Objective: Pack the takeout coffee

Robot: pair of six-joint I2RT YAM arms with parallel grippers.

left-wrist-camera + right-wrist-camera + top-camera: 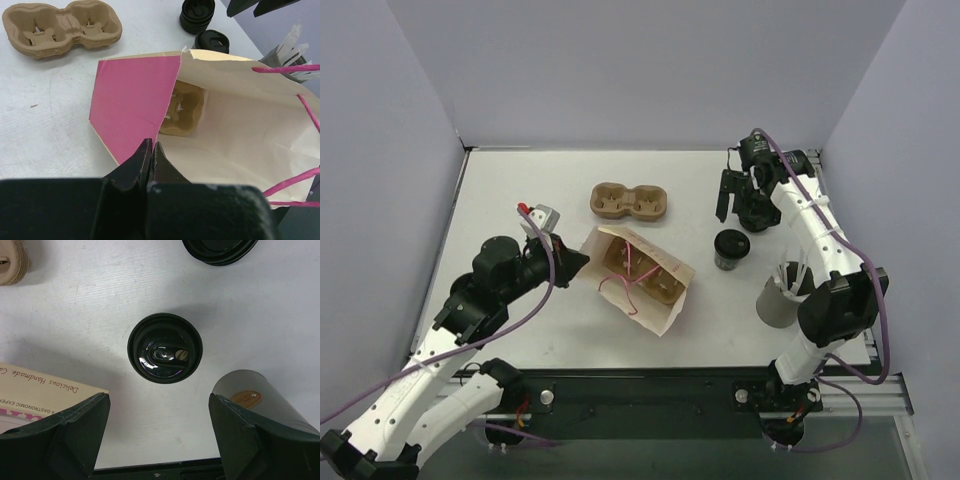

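One takeout coffee cup [165,347], black with a black lid, stands upright on the table [520,190] right of the paper bag [665,305]. My right gripper [159,400] hangs open above it, its fingers apart on either side and touching nothing; from above, this gripper [738,212] is just behind the cup [730,248]. The bag stands upright with its mouth [240,125] open, and a brown pulp tray [182,110] sits deep inside. My left gripper [151,145] is shut on the bag's near rim, beside the pink flap [132,95].
A stack of empty pulp trays [630,200] lies behind the bag. Loose black lids [220,250] are stacked behind the cup. A taller grey cylinder [778,300] with white sticks stands at the right, close to the right arm. Pink handles [300,70] cross the bag's mouth.
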